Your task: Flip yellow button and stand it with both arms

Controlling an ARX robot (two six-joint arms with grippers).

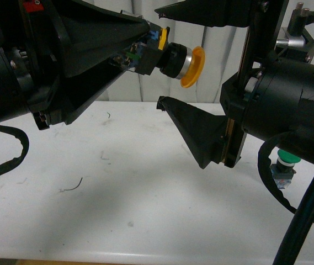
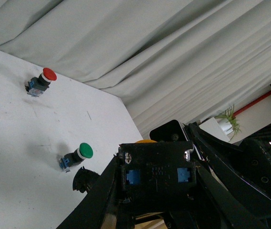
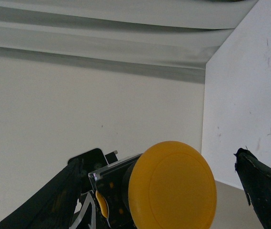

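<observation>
Roughly midway: left hand (image 1: 142, 49) grips yellow button (image 1: 174, 58) by its base, sideways in the air above the table (image 1: 145, 193); right hand (image 1: 159, 56) gapes around the cap, not touching; handover and standing remain.

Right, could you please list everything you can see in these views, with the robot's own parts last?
yellow button: one, yellow-orange cap on a dark base, held in the air with its cap towards the right arm.
green button: one, green cap, on the table.
red button: one, red cap, on the table nearer the curtain.
table: one, white, scuffed.
curtain: one, pale grey, behind the table.
plant: one, green, in the background.
left gripper: one, black, shut on the yellow button's base.
right gripper: one, black, open, facing the cap.
</observation>
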